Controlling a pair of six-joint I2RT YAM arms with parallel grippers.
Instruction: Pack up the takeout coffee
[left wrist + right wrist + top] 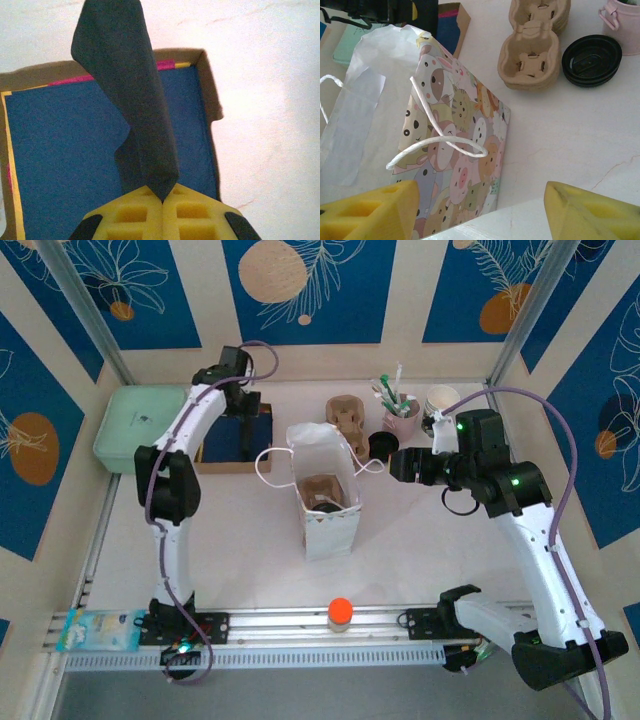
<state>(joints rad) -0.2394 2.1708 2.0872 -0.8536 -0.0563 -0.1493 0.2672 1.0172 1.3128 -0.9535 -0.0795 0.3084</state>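
A cartoon-print paper bag (325,502) stands open mid-table. Inside it sits a brown pulp carrier with a dark round lid (324,505), which looks like the takeout coffee; its cup body is hidden. My left gripper (163,200) is shut on the corner of a black napkin (130,100), which is lifted above a cardboard box (209,95) of blue napkins. From above, that gripper (243,415) hangs over the box at the back left. My right gripper (480,215) is open with nothing between its fingers, just right of the bag (460,145). It also shows in the top view (392,462).
Stacked pulp carriers (532,55) and black lids (591,60) lie behind the bag. A pink cup of stirrers (400,415) and white cups (441,400) stand at the back right. A green tub (135,425) is far left; an orange-capped bottle (340,613) is at the near rail.
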